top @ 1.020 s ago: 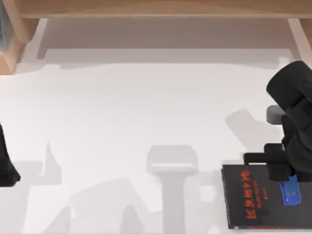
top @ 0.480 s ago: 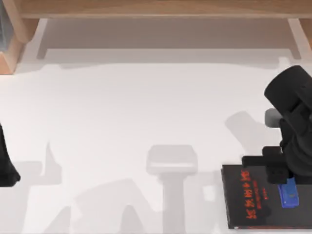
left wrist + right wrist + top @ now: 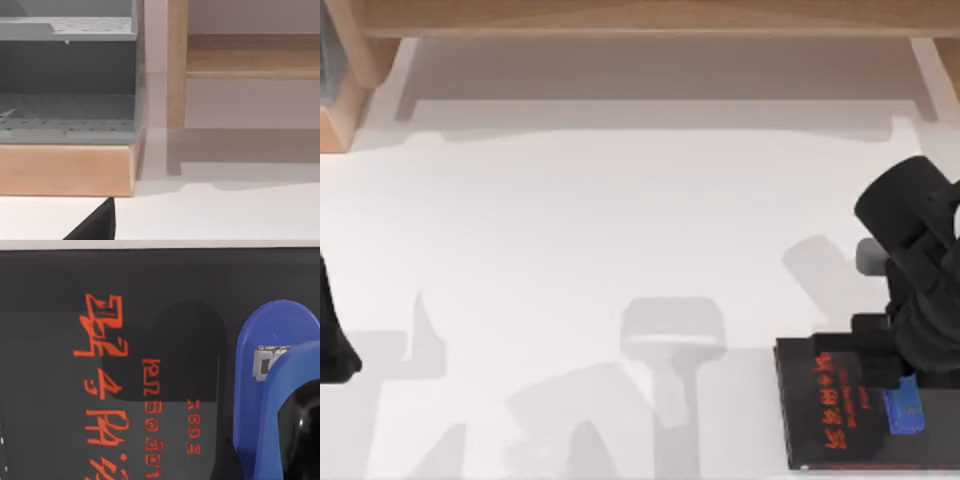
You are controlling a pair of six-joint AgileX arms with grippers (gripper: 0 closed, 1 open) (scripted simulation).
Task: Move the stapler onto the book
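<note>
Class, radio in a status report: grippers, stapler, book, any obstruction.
Right gripper low over the book, on the stapler. Left arm parked at table's left edge. Nothing on the book besides the stapler.

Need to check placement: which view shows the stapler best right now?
The right wrist view: the stapler is large and close over the book cover. The top view shows just a small blue piece of it below the right claw, at the table's right. The left wrist view looks at wooden shelving instead.

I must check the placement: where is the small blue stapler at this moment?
In the top view, the small blue stapler is at the table's right near corner, over the flat black book with red characters, under the right gripper.
</note>
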